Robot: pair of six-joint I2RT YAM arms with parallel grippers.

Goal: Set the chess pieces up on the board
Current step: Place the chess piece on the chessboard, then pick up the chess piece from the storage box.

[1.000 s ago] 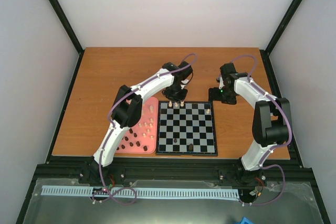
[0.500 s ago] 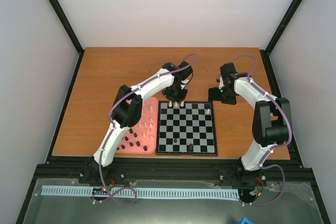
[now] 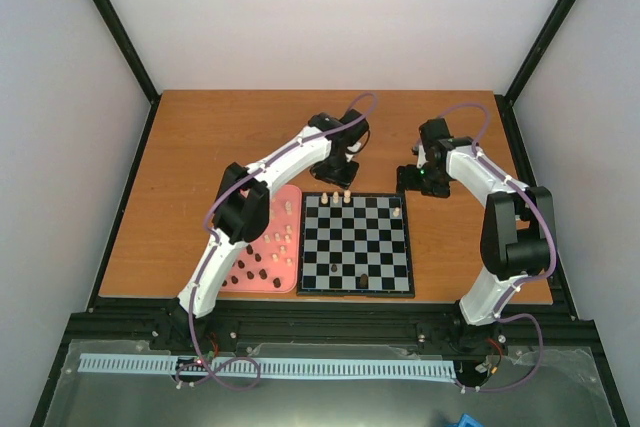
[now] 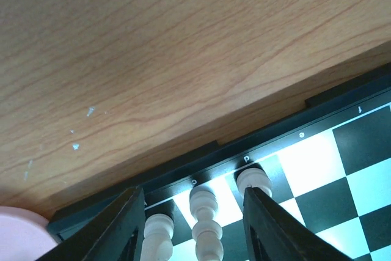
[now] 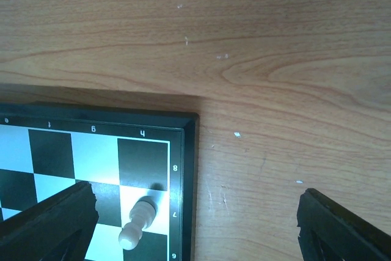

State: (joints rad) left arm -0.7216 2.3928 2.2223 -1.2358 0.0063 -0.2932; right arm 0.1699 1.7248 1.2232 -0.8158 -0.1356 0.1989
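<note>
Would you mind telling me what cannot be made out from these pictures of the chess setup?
Top view: the chess pieces on the board are too small to tell their types.
Top view: the left arm hides the pink tray's far corner.
Left wrist view: the bottom edge cuts off the three cream pieces.
Right wrist view: the frame edges cut off most of the board.

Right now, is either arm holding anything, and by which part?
Nothing is held. The left end effector is open, clear of the cream piece on the board; the right end effector is open and empty.
</note>
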